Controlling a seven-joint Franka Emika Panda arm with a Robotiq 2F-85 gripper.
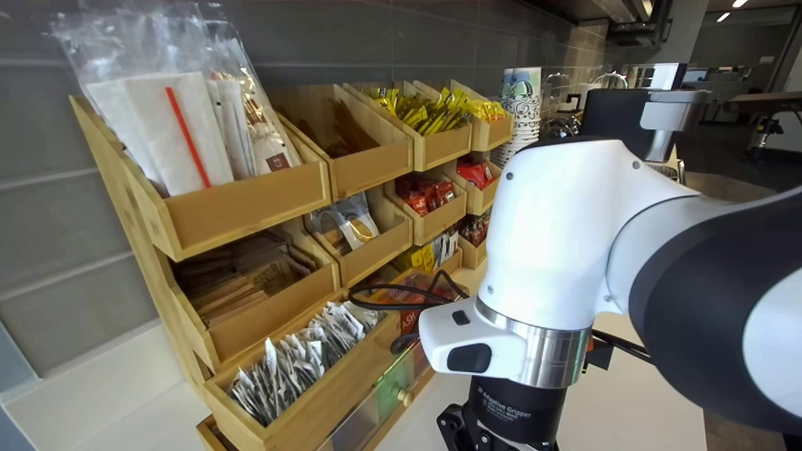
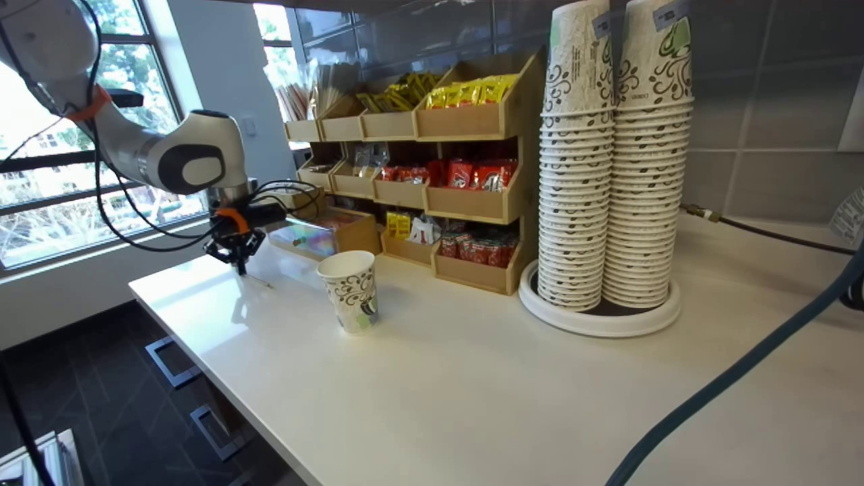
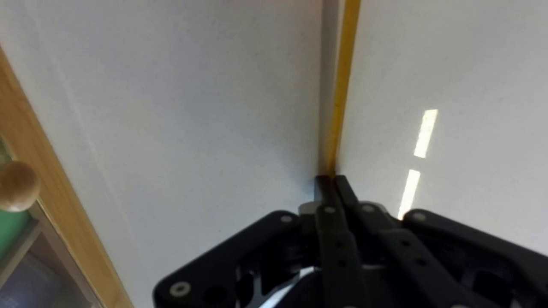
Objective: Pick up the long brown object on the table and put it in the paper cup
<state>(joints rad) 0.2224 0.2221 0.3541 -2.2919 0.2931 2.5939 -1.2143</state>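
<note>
The long brown object is a thin light-brown wooden stick (image 3: 342,85). In the wrist view it runs up from my fingertips to the top edge, with a shadow or reflection beside it. My gripper (image 3: 332,177) is shut on one end of it. In an exterior view the gripper (image 2: 241,270) is low over the white table (image 2: 439,391), and the stick (image 2: 260,281) sticks out towards the cup side. I cannot tell whether the stick touches the table. The white paper cup (image 2: 351,290) with a dark printed pattern stands upright, apart from the gripper. The fingertips are cut off in the remaining exterior view.
A tiered wooden condiment rack (image 1: 250,213) stands along the wall; it also shows in an exterior view (image 2: 466,202). A wooden knob (image 3: 18,186) and rack edge lie at the left of the wrist view. Tall cup stacks (image 2: 611,202) stand on a round tray (image 2: 601,327).
</note>
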